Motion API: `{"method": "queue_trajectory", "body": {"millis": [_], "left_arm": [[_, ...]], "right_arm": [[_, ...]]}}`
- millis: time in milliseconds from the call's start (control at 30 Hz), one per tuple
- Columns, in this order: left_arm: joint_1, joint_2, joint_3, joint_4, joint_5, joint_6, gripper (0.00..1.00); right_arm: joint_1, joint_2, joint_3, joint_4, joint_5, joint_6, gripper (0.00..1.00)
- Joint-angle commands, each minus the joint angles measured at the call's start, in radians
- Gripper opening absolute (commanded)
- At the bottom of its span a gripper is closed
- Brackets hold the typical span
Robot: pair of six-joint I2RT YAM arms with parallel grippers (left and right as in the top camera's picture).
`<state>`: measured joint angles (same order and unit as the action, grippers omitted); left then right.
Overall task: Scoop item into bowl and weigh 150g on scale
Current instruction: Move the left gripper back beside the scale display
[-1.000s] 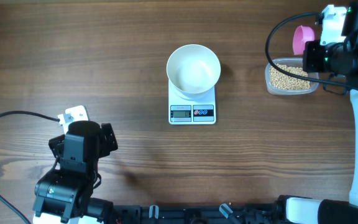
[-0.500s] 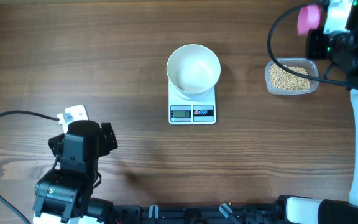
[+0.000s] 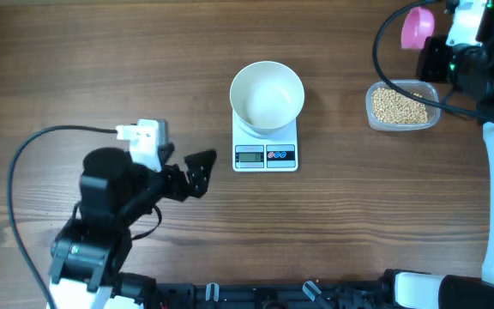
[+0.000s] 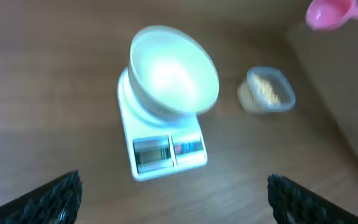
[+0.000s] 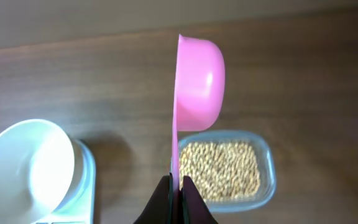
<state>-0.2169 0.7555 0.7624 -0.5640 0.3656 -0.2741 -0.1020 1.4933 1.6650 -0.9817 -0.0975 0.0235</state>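
Two arms. Left gripper [image 3: 200, 174] spread wide, holding nothing, over wood-grain table [image 3: 101, 69]. Smooth round white bowl [image 3: 267, 94] sits on square white scale [image 3: 265, 148]. Clear rounded tub [image 3: 372, 106] holds small tan beans [image 3: 401, 107]. Right gripper [image 5: 179, 196] pinched on flat handle of glossy pink scoop [image 5: 197, 84], near tub.

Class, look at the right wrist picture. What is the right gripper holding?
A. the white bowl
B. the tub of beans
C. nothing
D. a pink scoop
D: the right gripper is shut on the thin handle of the pink scoop, which sticks up edge-on from between its fingers.
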Motion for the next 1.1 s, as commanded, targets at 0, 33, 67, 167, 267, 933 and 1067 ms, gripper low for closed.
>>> {"method": "queue_trajectory", "body": {"millis": [0,33,67,167,267,933,1067], "left_arm": [[0.001,0.116,0.083,-0.148,0.061,0.009,1.00],[0.001,0.161,0.118,-0.213,0.061,0.010,1.00],[0.001,0.211,0.158,-0.275,0.060,0.010,1.00],[-0.007,0.359,0.282,-0.417,0.061,0.042,1.00],[-0.058,0.455,0.351,-0.451,0.061,0.168,1.00],[-0.034,0.481,0.351,-0.266,0.199,0.189,1.00],[-0.034,0.481,0.351,-0.266,0.156,0.188,1.00]], "right_arm": [[-0.003,0.007,0.010,-0.031,-0.016,0.058,0.04],[-0.003,0.007,0.010,-0.033,-0.016,0.058,0.04],[-0.003,0.007,0.010,-0.033,-0.016,0.059,0.04],[-0.003,0.007,0.010,-0.051,-0.016,0.085,0.04],[-0.003,0.007,0.010,-0.080,-0.016,0.084,0.04],[-0.003,0.007,0.010,-0.111,-0.015,0.055,0.04],[-0.003,0.007,0.010,-0.108,-0.015,0.055,0.04]]}}
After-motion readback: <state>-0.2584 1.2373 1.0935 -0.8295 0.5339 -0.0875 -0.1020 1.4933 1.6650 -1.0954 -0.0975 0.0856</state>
